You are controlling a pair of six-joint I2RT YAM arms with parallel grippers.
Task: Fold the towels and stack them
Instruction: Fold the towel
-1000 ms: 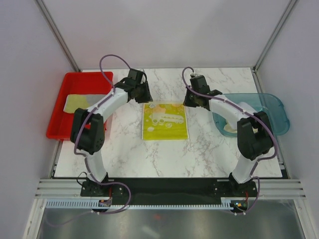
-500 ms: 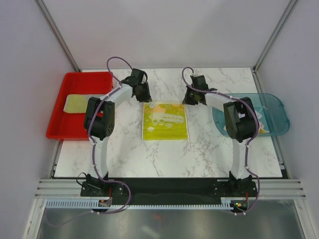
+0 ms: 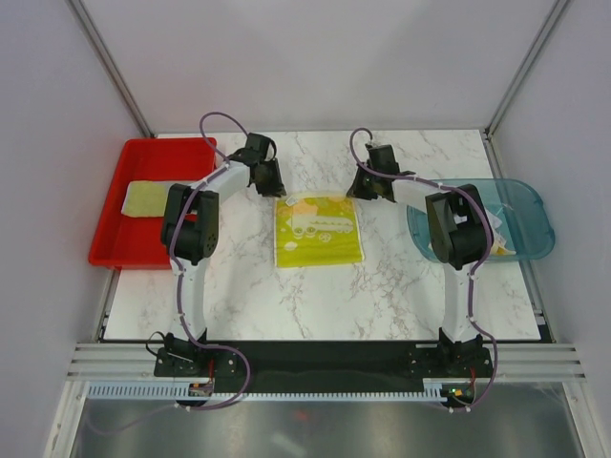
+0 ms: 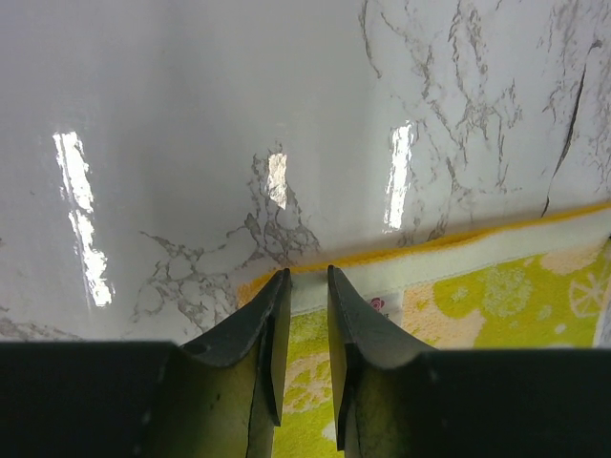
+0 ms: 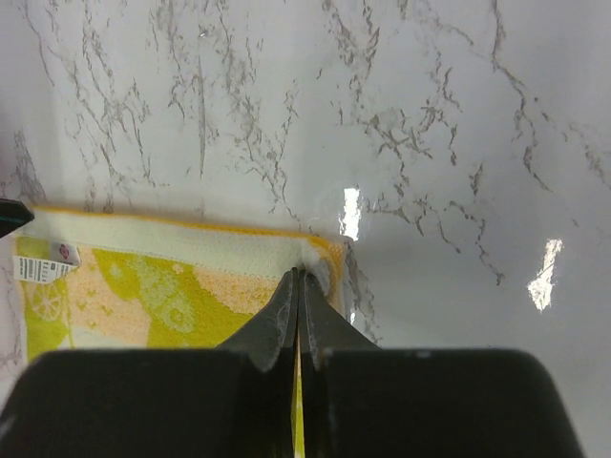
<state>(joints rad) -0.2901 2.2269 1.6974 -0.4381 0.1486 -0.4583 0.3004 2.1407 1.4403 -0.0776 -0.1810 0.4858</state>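
The yellow-green towel, orange-patterned and yellow-edged, lies flat on the counter, one far corner beneath the slightly parted left fingers, the other pinched by the right fingers.

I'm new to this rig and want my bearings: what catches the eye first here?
A yellow-green printed towel lies flat in the middle of the marble table. The right gripper is pinched shut on its far right corner; the left gripper sits at the far left corner, jaws narrowly apart. A red tray at left holds a folded yellow towel.
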